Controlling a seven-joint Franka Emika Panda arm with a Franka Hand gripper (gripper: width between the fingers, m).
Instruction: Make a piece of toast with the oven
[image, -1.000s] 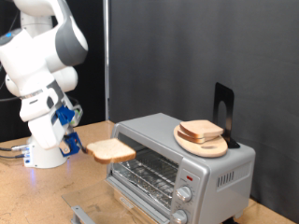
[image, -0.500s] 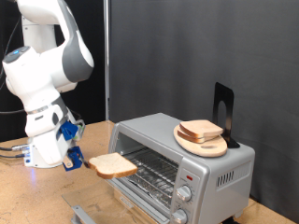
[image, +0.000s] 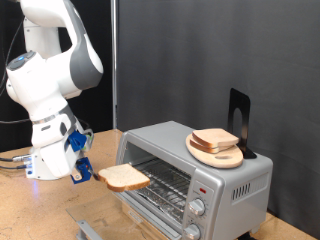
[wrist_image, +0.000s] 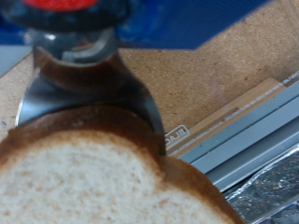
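Observation:
The silver-grey toaster oven (image: 225, 185) stands on the wooden table at the exterior view's lower right, door open, wire rack showing. My gripper (image: 88, 173) is shut on a spatula carrying a piece of toast (image: 124, 178), held flat at the oven's open mouth, its far end over the lowered door. In the wrist view the toast (wrist_image: 93, 182) fills the lower part, with the metal spatula under its crust. A round wooden plate (image: 216, 153) with more bread slices (image: 215, 139) sits on the oven's top.
A black stand (image: 238, 118) rises behind the plate on the oven. The robot's white base (image: 45, 160) is at the exterior view's left with cables on the table. A dark curtain hangs behind. A metal rail (wrist_image: 252, 131) shows in the wrist view.
The arm has lowered and carried the toast down and toward the oven's open door; the toast now sits level at the oven's mouth.

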